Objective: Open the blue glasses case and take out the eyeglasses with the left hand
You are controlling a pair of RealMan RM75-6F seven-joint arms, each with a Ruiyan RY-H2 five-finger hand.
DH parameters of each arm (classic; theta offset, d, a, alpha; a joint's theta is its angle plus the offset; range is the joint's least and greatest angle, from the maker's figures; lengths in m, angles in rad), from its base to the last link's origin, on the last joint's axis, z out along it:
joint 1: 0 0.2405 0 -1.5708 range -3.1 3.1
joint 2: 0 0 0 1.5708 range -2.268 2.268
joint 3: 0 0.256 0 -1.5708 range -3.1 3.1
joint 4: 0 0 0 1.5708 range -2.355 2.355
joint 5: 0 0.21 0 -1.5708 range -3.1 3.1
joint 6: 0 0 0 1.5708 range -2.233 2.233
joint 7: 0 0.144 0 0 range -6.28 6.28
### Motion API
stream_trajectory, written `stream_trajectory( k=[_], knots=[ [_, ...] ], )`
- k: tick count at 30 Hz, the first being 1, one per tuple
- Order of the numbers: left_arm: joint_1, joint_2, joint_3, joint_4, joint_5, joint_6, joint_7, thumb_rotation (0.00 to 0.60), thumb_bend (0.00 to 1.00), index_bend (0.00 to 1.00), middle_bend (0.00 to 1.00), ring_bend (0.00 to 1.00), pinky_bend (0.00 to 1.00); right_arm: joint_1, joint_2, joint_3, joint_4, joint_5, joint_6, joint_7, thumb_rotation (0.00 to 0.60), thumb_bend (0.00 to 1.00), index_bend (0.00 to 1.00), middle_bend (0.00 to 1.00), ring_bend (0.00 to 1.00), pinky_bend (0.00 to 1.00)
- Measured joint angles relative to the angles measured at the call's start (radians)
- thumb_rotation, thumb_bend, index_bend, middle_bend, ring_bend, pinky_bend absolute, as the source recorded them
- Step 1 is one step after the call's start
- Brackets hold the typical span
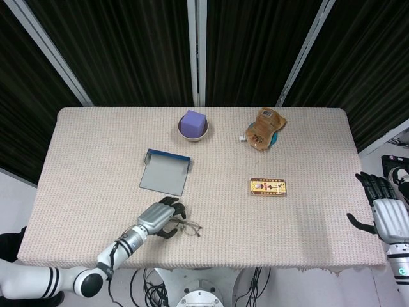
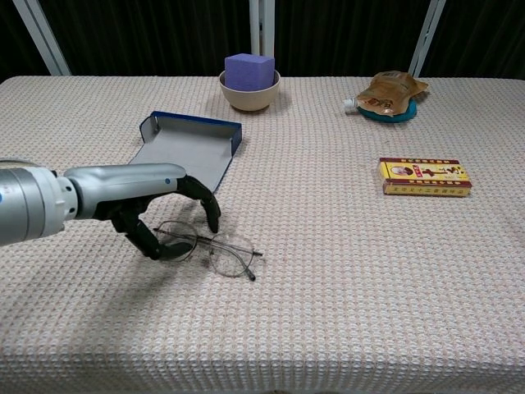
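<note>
The blue glasses case [image 1: 165, 171] [image 2: 188, 148] lies open and flat on the table, its grey inside showing, nothing in it. My left hand [image 1: 161, 219] [image 2: 156, 205] is nearer the table's front edge and is wide open just over the thin wire eyeglasses [image 1: 186, 226] [image 2: 215, 253], with its dark fingers spread around a lens. The other lens and a temple arm stick out to the right, just above or on the cloth. My right hand [image 1: 385, 210] hangs open beyond the table's right edge, seen only in the head view.
A beige bowl [image 1: 193, 132] [image 2: 249, 88] holding a purple cube stands at the back. A brown pouch [image 1: 264, 128] [image 2: 392, 91] lies on a teal dish at the back right. A yellow flat box [image 1: 268, 187] [image 2: 424, 176] lies right of centre.
</note>
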Motion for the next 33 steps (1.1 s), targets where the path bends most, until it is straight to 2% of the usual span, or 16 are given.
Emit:
stream_trajectory(
  k=[2,4,6,11,14,17,24,33],
  knots=[
    [0.000,-0.006,0.000,0.013,0.012,0.030,0.015,0.600,0.13,0.06,0.05,0.00,0.00,-0.003,0.002,0.000,-0.002,0.001,0.003,0.000,0.600,0.18,0.02,0.07,0.00,0.00],
    [0.005,-0.011,-0.001,0.027,0.031,0.086,0.031,0.600,0.11,0.06,0.05,0.00,0.00,-0.005,0.004,0.000,-0.003,0.002,0.006,0.001,0.600,0.18,0.02,0.07,0.00,0.00],
    [0.016,-0.011,-0.006,0.039,0.051,0.144,0.037,0.600,0.11,0.07,0.06,0.00,0.00,-0.007,0.006,0.000,-0.003,0.002,0.010,0.002,0.600,0.18,0.02,0.07,0.00,0.00],
    [0.077,0.028,-0.028,0.083,0.107,0.317,0.027,0.600,0.11,0.19,0.11,0.00,0.00,-0.011,0.013,0.000,-0.003,0.004,0.012,0.002,0.600,0.18,0.02,0.07,0.00,0.00],
    [0.130,0.070,-0.032,0.145,0.156,0.405,-0.007,0.600,0.11,0.24,0.14,0.00,0.00,-0.012,0.015,0.001,-0.002,0.005,0.015,0.004,0.600,0.18,0.02,0.07,0.00,0.00],
    [0.193,0.121,-0.026,0.223,0.184,0.449,-0.070,0.600,0.11,0.25,0.15,0.00,0.00,-0.013,0.018,0.002,0.001,0.006,0.016,0.012,0.600,0.18,0.02,0.07,0.00,0.00],
    [0.359,0.238,0.053,0.296,0.259,0.525,-0.221,0.600,0.11,0.25,0.15,0.00,0.00,-0.024,0.014,-0.005,0.001,-0.007,0.034,0.017,0.600,0.18,0.02,0.07,0.00,0.00],
    [0.552,0.255,0.121,0.197,0.347,0.753,-0.186,0.600,0.11,0.25,0.15,0.00,0.00,-0.034,-0.011,-0.009,0.012,-0.021,0.052,0.031,0.600,0.18,0.03,0.07,0.00,0.00]
  ],
)
